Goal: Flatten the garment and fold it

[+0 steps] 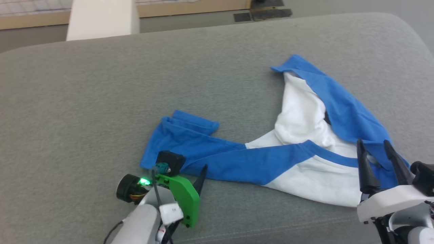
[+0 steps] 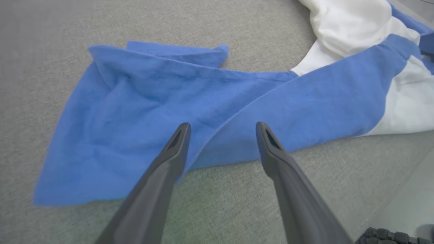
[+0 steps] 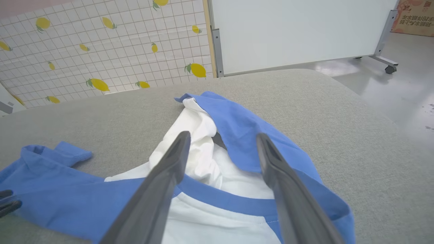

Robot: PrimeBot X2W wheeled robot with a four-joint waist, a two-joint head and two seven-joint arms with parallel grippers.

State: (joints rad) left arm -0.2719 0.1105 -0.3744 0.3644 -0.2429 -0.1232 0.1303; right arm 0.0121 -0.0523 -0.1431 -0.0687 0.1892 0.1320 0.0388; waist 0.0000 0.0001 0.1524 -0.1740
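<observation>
Hovered over crumpled shirt (image 1: 298,118) with left gripper (image 2: 222,125) and right gripper (image 3: 222,134) spread, empty; probably needed single-layer pinches at sleeve (image 2: 135,112) and collar (image 3: 220,198).

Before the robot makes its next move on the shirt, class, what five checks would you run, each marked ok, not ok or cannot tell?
1. Left gripper open: ok, fingers apart over the blue sleeve.
2. Right gripper open: ok, fingers apart over the bunched white body.
3. Nothing gripped: ok, no cloth pinched between either pair of fingers.
4. Garment flat: not ok, bunched and folded over itself.
5. Which side faces up: cannot tell.
</observation>
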